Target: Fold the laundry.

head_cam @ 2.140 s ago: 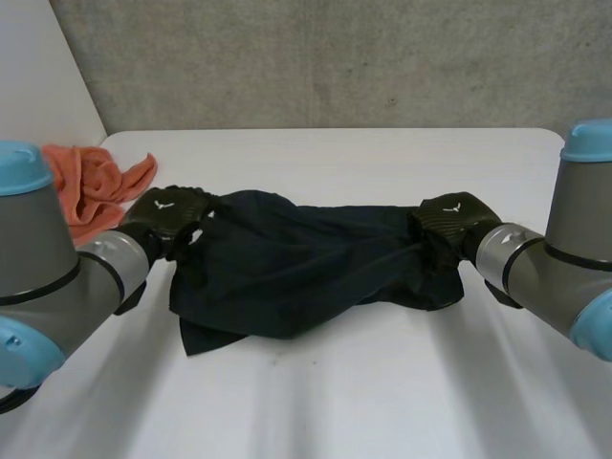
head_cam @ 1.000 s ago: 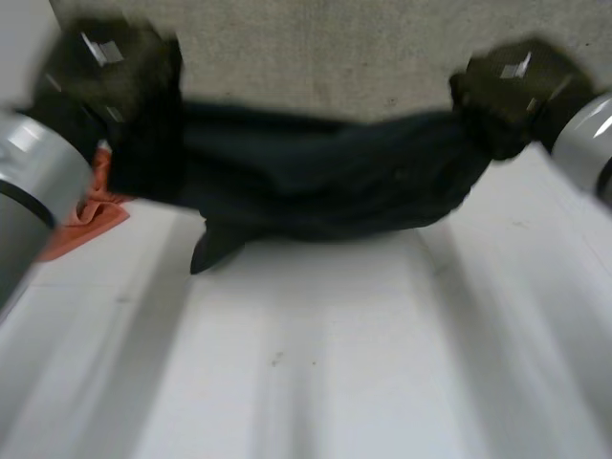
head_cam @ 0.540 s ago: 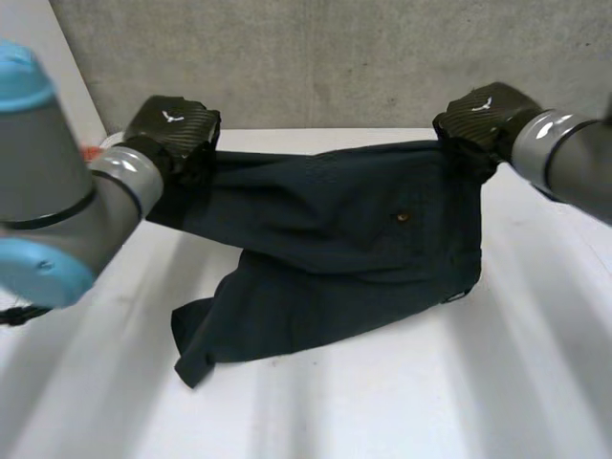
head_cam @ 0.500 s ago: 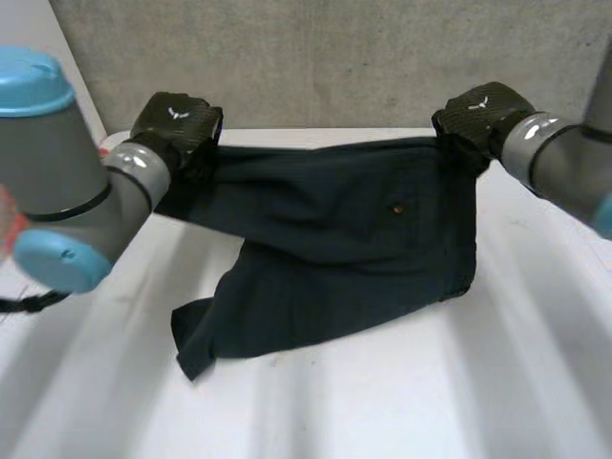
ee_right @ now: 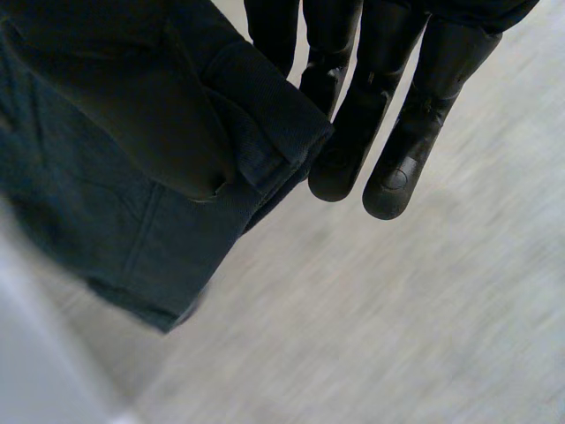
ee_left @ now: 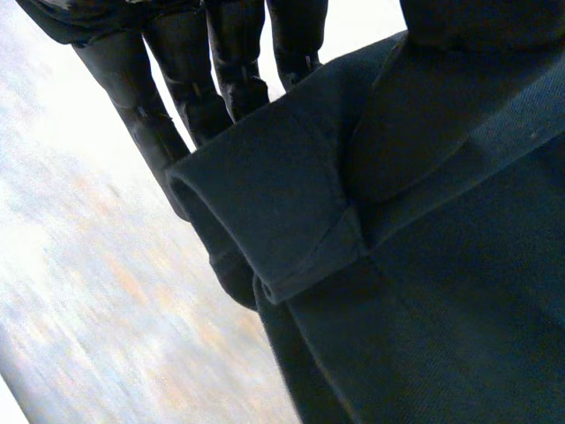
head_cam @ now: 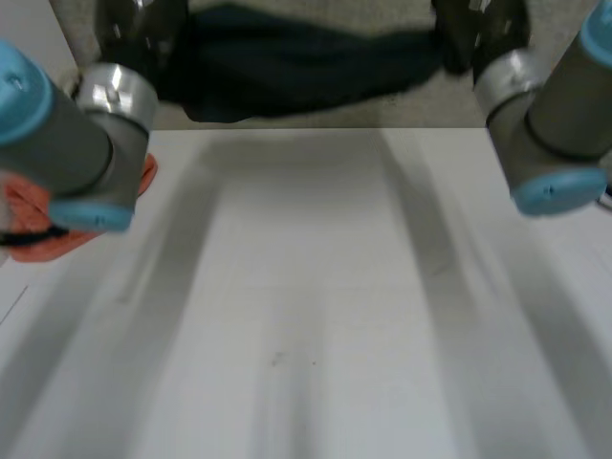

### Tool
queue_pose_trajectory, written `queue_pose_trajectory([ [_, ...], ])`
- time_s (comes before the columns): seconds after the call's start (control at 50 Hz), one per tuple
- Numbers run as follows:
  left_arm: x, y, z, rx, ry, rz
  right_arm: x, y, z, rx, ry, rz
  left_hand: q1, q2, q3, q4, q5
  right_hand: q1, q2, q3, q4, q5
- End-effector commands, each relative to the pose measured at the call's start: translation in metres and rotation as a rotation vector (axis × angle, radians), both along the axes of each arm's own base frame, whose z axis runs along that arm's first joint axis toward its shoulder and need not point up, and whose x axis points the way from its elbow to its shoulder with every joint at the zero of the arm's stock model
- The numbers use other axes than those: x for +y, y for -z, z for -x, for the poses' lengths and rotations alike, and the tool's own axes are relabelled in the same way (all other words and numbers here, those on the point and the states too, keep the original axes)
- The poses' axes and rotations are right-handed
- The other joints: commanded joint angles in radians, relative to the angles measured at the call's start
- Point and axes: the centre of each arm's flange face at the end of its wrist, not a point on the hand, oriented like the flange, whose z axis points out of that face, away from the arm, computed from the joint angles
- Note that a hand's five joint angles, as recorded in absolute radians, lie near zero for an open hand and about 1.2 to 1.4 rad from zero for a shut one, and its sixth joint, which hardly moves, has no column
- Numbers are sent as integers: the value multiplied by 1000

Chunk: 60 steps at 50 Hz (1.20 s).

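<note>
- Dark blue cloth is what I am watching here: the garment (head_cam: 296, 62) is hanging in the air, stretched sideways between the two raised hands. It is above the far edge of the white table (head_cam: 306, 306) and, as far as I can tell, not touching it.
- My left hand (head_cam: 134, 29) is holding the garment's left end. In the left wrist view the nearly straight fingers (ee_left: 177, 97) are lying behind a folded hem corner, which is wrapping over them. The thumb is coming down on the cloth's front, so the hand is pinching the garment rather than just carrying it.
- My right hand (head_cam: 478, 24) is holding the opposite end. In the right wrist view the thumb (ee_right: 115, 115) is pressing a seamed edge of the cloth against the inner fingers. The outer fingers (ee_right: 397, 132) are sticking out bare just beside that edge, and the rest of the cloth is hanging below the thumb.
- Between the hands, the garment is bunching thicker and drooping lower towards my left hand, and it is narrowing towards my right.
- Both arms are reaching up and forward, one at each side of the table.
- An orange cloth (head_cam: 29, 210) is lying crumpled on the table's left side, partly behind my left arm and well apart from the garment.
</note>
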Motion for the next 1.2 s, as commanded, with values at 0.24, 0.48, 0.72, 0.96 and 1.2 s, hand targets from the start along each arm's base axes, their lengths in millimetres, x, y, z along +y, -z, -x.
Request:
queue_pose_trajectory([
  [0.24, 92, 160, -20, -263, 44, -624, 74, 175, 26, 340, -100, -546, -407, -493, -487, -496, -443, 423, 223, 196, 208, 230],
  [0.48, 130, 123, -47, -201, 37, -642, 89, 169, 65, 319, -36, -607, -630, -717, -711, -720, -667, 423, 223, 196, 208, 230],
  [0.72, 154, 157, -57, -250, 134, -771, 90, 179, 77, 303, -50, -660, -557, -644, -638, -647, -594, 423, 223, 196, 208, 230],
  [0.96, 132, 190, -48, -277, 152, -848, 94, 182, 77, 307, -58, -673, -454, -541, -535, -544, -491, 423, 223, 196, 208, 230],
  [1.2, 106, 209, -39, -327, 143, -822, 97, 185, 77, 310, -60, -684, -404, -491, -485, -494, -441, 423, 223, 196, 208, 230],
])
